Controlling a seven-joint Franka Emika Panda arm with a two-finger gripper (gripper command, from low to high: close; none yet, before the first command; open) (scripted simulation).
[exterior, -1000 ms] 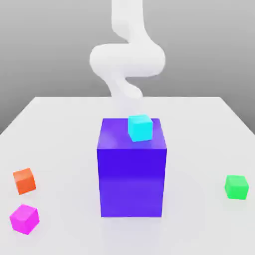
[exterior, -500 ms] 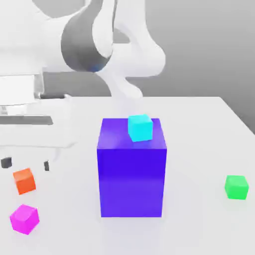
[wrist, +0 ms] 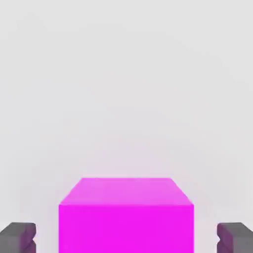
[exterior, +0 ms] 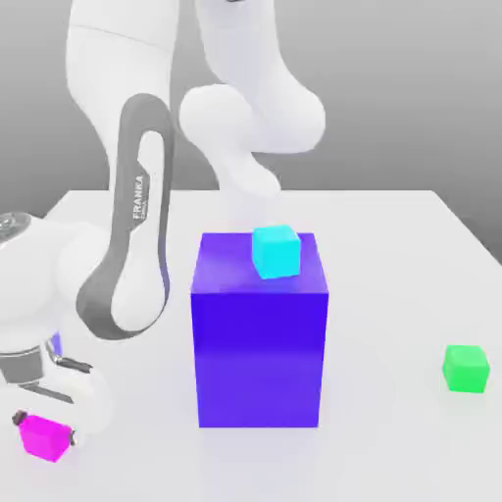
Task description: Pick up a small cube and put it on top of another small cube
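From the hand camera I see the magenta cube (wrist: 125, 215) between my two grey fingertips (wrist: 18, 238), each standing just clear of its sides, so the gripper (wrist: 126, 239) is spread around it. The exterior view shows the gripper (exterior: 44, 425) low at the near left, the cube (exterior: 45, 436) on the white table (exterior: 392, 255). The green cube (exterior: 465, 368) sits far right. A tall blue block (exterior: 259, 348) stands between them, topped by a cyan cube (exterior: 276, 251).

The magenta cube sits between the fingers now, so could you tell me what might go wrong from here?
In the hand view, gaps show between the magenta cube and both fingertips, so lifting now might leave it behind. The carry to the green cube crosses the tall blue block; a low path could clip it or dislodge the cyan cube.
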